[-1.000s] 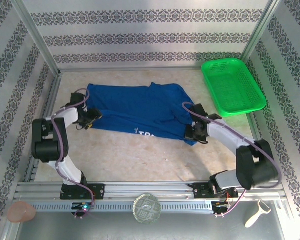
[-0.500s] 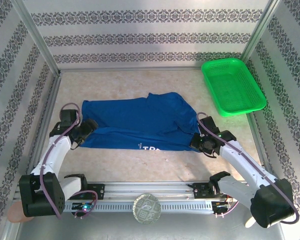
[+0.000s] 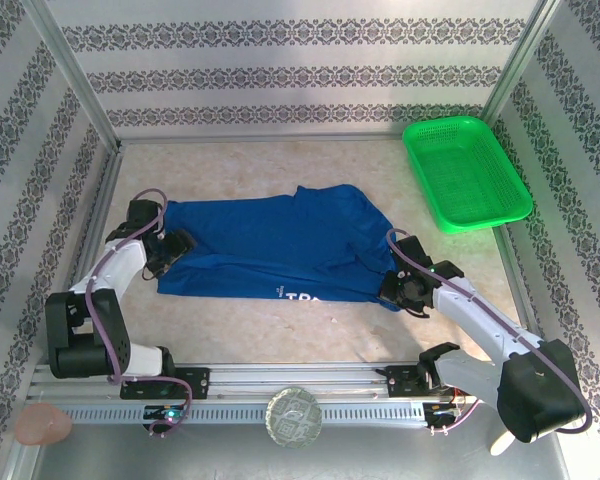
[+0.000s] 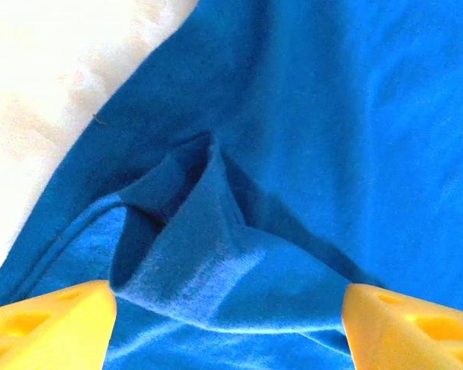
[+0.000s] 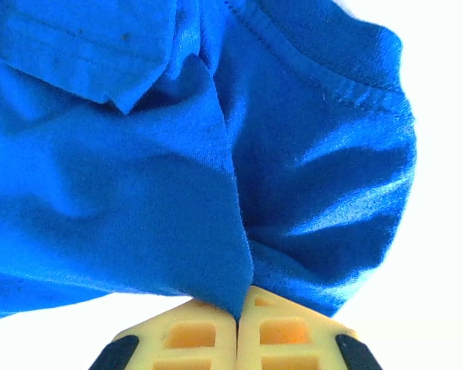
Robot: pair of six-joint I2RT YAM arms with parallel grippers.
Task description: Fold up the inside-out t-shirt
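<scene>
The inside-out t-shirt is royal blue and lies spread across the middle of the table, with white lettering near its front hem. My left gripper is at the shirt's left edge. In the left wrist view the gripper is open, its yellow fingers far apart over a raised fold of the t-shirt. My right gripper is at the shirt's front right corner. In the right wrist view the gripper is shut, pinching a bunch of the t-shirt.
A green mesh basket stands at the back right. Patterned walls close in the table on three sides. A metal rail runs along the near edge; beyond it lie a round disc and a peeler.
The right arm drew the shirt toward the near edge over the last second. The left gripper's jaws then widened and it shifted slightly back, while the right gripper stayed shut on the cloth.
</scene>
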